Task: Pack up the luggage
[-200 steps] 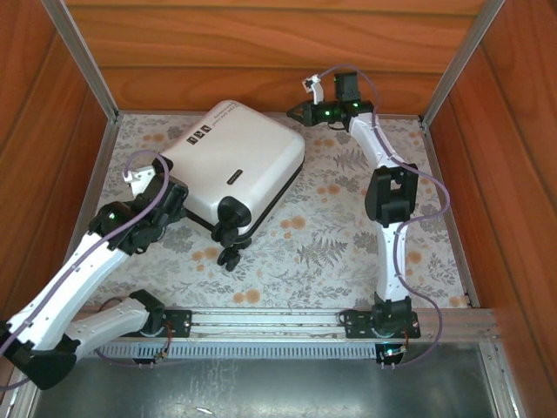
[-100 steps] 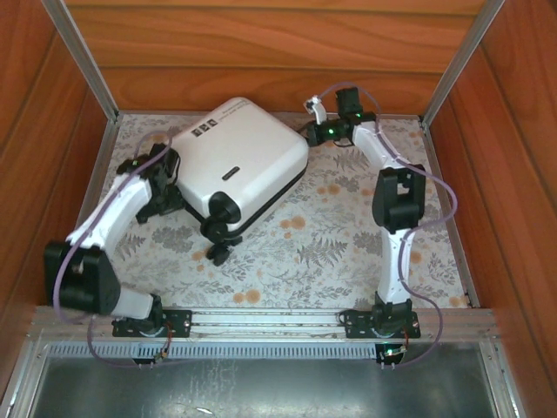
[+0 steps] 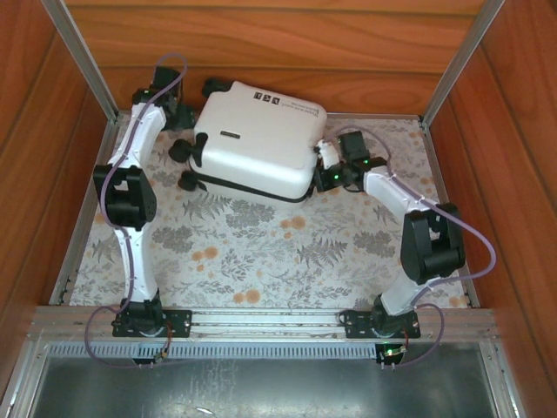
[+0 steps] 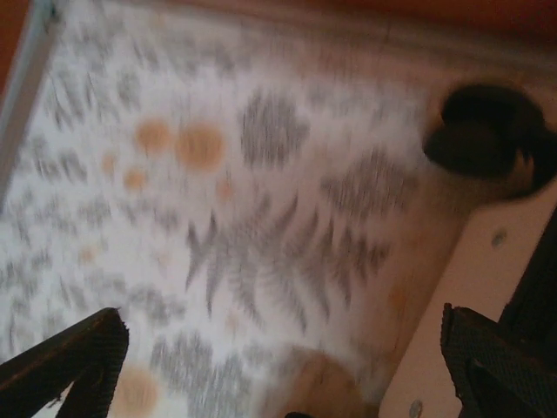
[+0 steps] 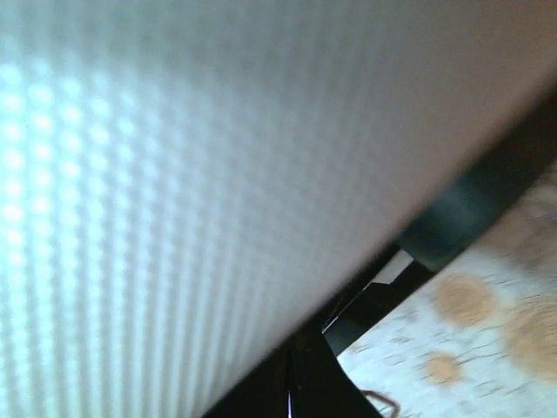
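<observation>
The luggage [image 3: 261,144] is a closed white hard-shell suitcase lying flat at the back of the table, with its black wheels [image 3: 186,150] facing left. My left gripper [image 3: 171,111] is at the back left corner beside the wheels. In the left wrist view the left gripper [image 4: 278,370] stands wide open over the floral cloth with nothing between its fingers, a wheel [image 4: 484,131] and the cream shell [image 4: 487,296] to its right. My right gripper [image 3: 325,167] presses against the suitcase's right side. Its dark fingers [image 5: 305,374] are together under the white shell [image 5: 174,174].
A floral cloth [image 3: 287,244] covers the table. Wooden walls [image 3: 261,52] close in the back and both sides, with metal posts at the back corners. The suitcase lies close to the back wall. The arm bases sit on a rail [image 3: 270,320] at the near edge.
The suitcase has turned and slid toward the back wall, its wheels now facing left. The left arm swung to the back left corner. The right gripper came forward to the suitcase's right side.
</observation>
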